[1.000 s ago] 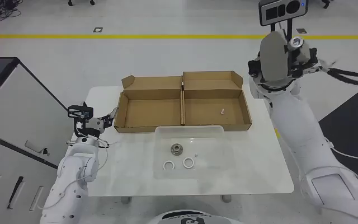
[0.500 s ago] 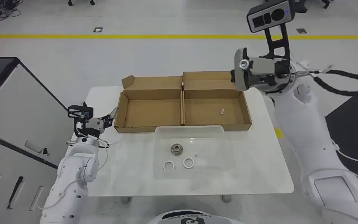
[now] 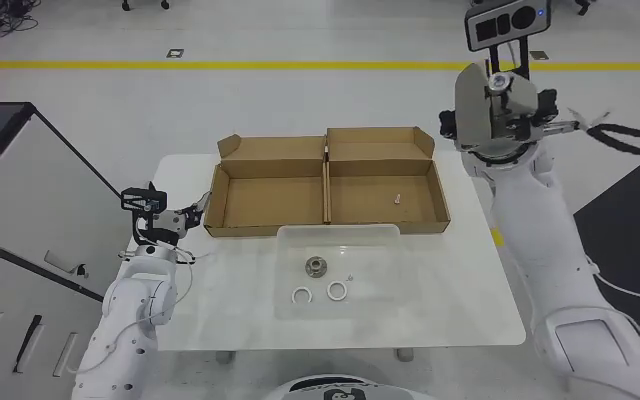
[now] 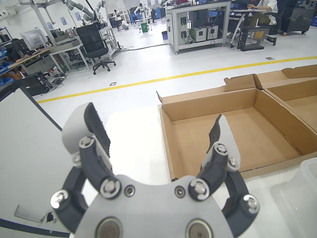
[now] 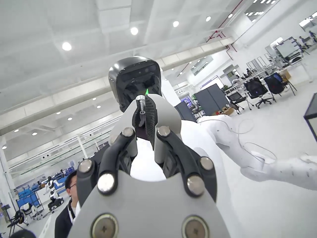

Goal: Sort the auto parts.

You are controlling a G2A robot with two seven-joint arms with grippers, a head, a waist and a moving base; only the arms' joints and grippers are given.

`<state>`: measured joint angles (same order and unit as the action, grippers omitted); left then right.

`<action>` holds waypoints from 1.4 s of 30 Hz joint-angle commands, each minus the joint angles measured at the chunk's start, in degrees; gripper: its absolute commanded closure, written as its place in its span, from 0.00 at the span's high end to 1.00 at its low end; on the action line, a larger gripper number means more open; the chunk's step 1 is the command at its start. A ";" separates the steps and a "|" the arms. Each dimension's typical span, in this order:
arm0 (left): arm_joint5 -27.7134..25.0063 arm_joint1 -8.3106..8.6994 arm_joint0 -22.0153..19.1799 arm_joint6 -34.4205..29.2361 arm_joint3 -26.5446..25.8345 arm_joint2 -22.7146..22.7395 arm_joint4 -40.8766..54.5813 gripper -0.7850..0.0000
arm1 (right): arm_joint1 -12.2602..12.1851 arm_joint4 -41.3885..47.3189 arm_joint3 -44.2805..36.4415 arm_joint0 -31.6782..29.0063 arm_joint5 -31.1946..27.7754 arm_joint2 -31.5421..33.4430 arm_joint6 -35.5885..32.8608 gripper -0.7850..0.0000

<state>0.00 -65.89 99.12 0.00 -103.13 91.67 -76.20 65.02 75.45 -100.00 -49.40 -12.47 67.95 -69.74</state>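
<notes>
Bolt, small, silver and threaded [image 5: 141, 108]: pinched between the closed fingers of the right gripper [image 5: 143, 106], raised well above the table off the far corner of the right brown cardboard box [image 3: 370, 205]. Judged light, rigid and slick; a grip across the shank seemed best, as it could pivot or slip. One similar small part [image 3: 397, 197] lay in that box. Grey metal hub [image 3: 316, 265] and two white rings [image 3: 301, 295] sat in the clear plastic tray [image 3: 337, 228]. Left gripper [image 4: 156, 125] stood open beside the left cardboard box [image 4: 260, 134].

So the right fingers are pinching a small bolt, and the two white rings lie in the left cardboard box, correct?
Wrong place: the top view shows the white rings in the clear tray, not the left cardboard box. The right fingers do pinch a small bolt.
</notes>
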 commanded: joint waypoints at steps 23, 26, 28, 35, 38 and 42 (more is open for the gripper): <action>0.00 0.00 0.00 0.00 0.00 0.00 0.00 1.00 | 0.69 -1.39 -1.05 -1.47 3.36 2.52 0.08 0.00; 0.00 0.00 0.00 0.00 0.00 0.00 0.00 1.00 | 0.69 -1.39 -1.05 -1.47 3.36 2.52 0.08 0.00; 0.00 0.00 0.00 0.00 0.00 0.00 0.00 1.00 | 0.69 -1.39 -1.05 -1.47 3.36 2.52 0.08 0.00; 0.00 0.00 0.00 0.00 0.00 0.00 0.00 1.00 | 0.69 -1.39 -1.05 -1.47 3.36 2.52 0.08 0.00; 0.00 0.00 0.00 0.00 0.00 0.00 0.00 1.00 | 0.69 -1.39 -1.05 -1.47 3.36 2.52 0.08 0.00; 0.00 0.00 0.00 0.00 0.00 0.00 0.00 1.00 | 0.09 -7.87 -1.05 -1.82 6.21 4.89 0.79 0.00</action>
<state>0.00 -65.89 99.12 0.00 -103.13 91.67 -76.20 65.39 70.58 -101.50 -51.25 -7.75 71.83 -68.62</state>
